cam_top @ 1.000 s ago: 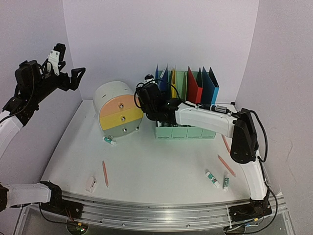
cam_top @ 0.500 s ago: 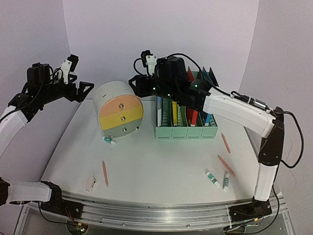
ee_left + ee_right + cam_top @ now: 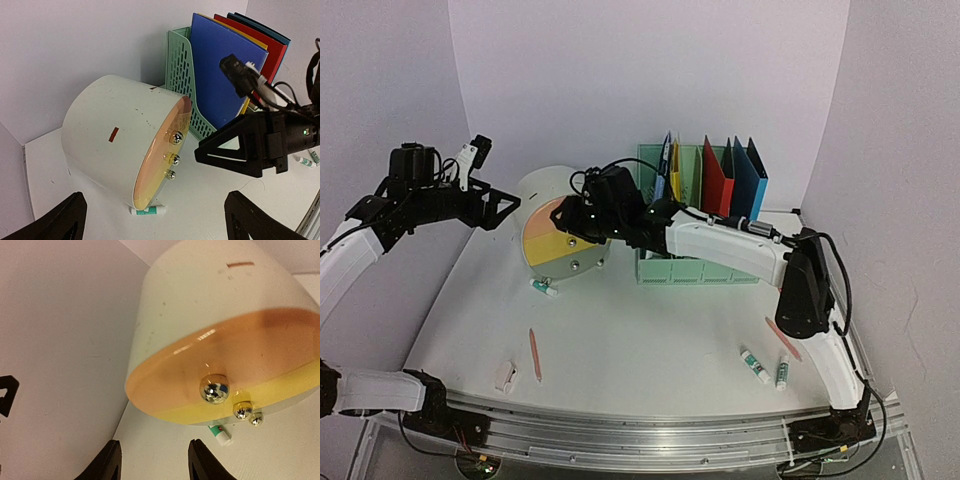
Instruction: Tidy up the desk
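Note:
The desk (image 3: 640,330) is a white tabletop with a silver rail (image 3: 640,428) along its front. A white round drawer unit (image 3: 542,192) lies on its side at the back left, with orange and yellow fronts and silver knobs (image 3: 214,388). It also shows in the left wrist view (image 3: 110,150) and the right wrist view (image 3: 200,300). My right gripper (image 3: 570,222) is open and empty, just in front of the orange front (image 3: 152,466). My left gripper (image 3: 502,208) is open and empty, held in the air left of the unit (image 3: 155,225).
A green file holder (image 3: 700,270) with coloured folders stands right of the unit. A glue stick (image 3: 545,287) lies under the unit's front edge. A pink pencil (image 3: 534,353) and a white eraser (image 3: 506,374) lie front left. Two glue sticks (image 3: 754,365) and a pink pencil (image 3: 782,338) lie front right.
My right gripper has swung from above the file holder left to the drawer front. My left gripper has moved right and lower, toward the drawer unit.

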Controlling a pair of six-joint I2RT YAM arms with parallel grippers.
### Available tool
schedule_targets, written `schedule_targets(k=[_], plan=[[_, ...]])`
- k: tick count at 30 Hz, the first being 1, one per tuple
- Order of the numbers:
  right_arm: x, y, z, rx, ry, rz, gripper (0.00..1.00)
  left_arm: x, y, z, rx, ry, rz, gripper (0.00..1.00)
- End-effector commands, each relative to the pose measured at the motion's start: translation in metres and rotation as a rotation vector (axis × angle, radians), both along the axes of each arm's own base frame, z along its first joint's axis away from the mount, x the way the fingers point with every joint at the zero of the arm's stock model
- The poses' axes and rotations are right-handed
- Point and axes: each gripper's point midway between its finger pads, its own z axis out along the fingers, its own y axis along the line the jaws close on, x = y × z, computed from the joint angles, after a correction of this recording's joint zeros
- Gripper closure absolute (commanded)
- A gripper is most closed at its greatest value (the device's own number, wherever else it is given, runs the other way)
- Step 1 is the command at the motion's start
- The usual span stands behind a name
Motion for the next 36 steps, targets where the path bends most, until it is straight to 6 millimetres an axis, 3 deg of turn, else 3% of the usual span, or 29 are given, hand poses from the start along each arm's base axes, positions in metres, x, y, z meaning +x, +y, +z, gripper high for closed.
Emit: schedule_targets(k=[1, 10, 15, 21, 26, 28, 36], plan=[[0.006, -0.001, 0.033, 0.21, 0.108, -0.085, 0.53, -0.006, -0.001, 0.017, -0.03, -0.047, -0.014, 0.04], [0.029, -0.004, -0.002, 0.325, 0.226, -0.164, 0.49, -0.004, 0.0, 0.027, -0.028, -0.085, -0.011, 0.04], [0.036, -0.003, 0.004, 0.352, 0.186, -0.17, 0.51, -0.003, 0.001, 0.033, -0.015, -0.109, -0.012, 0.04], [0.046, -0.003, -0.007, 0.391, 0.226, -0.195, 0.51, 0.0, 0.002, 0.036, -0.008, -0.125, -0.001, 0.04], [0.053, 0.001, -0.005, 0.415, 0.218, -0.2, 0.52, 0.001, 0.002, 0.04, -0.002, -0.139, 0.0, 0.04], [0.055, 0.004, 0.001, 0.424, 0.201, -0.189, 0.55, 0.002, 0.003, 0.04, 0.0, -0.142, 0.002, 0.04], [0.058, 0.001, -0.01, 0.45, 0.233, -0.219, 0.63, 0.002, 0.004, 0.042, 0.008, -0.152, 0.005, 0.04]])
